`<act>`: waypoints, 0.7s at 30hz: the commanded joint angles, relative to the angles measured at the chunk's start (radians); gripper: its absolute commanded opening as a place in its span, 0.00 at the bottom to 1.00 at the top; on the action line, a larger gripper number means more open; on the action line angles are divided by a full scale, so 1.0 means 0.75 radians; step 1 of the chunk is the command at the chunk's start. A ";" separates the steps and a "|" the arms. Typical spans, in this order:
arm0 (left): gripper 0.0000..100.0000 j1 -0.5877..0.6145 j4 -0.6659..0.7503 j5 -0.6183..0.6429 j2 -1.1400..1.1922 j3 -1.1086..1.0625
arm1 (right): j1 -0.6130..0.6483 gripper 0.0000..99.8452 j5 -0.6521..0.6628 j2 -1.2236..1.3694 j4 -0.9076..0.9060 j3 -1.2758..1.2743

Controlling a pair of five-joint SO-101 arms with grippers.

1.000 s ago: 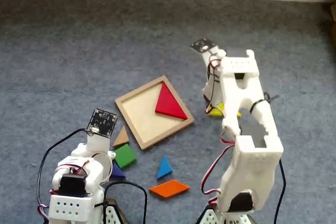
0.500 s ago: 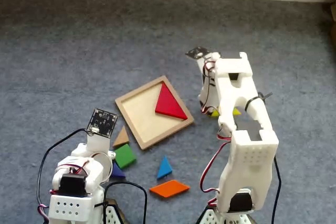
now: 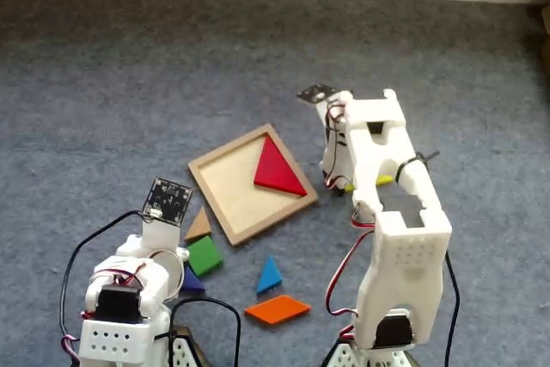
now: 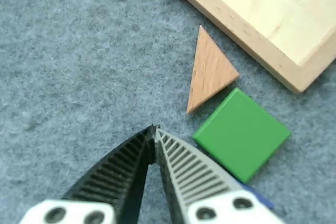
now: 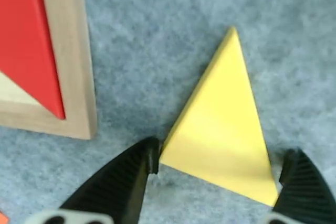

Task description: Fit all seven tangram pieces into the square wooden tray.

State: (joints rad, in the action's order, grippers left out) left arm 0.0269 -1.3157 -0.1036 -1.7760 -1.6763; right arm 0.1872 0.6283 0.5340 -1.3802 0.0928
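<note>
Square wooden tray point(image 3: 219, 185) on grey carpet point(image 3: 120, 75), red triangle point(image 3: 277, 169) seated in one corner. Yellow triangle point(image 5: 220, 121) just beside the tray, straddled by the spread right hand point(image 5: 221, 158). Left hand point(image 4: 155, 132) pressed together, tip near bare-wood triangle point(image 4: 210, 69) and green square point(image 4: 241, 135). Blue triangle point(image 3: 269, 275) and orange parallelogram point(image 3: 277, 308) nearer the arm bases.

No legible text, label, brand, number or sign is recorded on the square light-wood tray point(image 3: 230, 191), on the flat coloured pieces beside it, or on the grey carpet point(image 3: 129, 83).
</note>
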 commanded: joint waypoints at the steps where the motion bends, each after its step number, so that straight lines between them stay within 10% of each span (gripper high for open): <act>1: 0.00 -0.015 -0.004 -0.012 -0.052 -0.026 | -0.017 0.36 0.008 0.021 0.024 0.021; 21: 0.00 -0.015 -0.004 -0.012 -0.052 -0.026 | -0.030 0.20 0.098 -0.230 0.009 0.007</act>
State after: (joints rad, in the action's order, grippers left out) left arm 0.0269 -1.3157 -0.1036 -1.7760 -1.6763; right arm 0.1626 0.6513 0.4803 -1.3694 0.0913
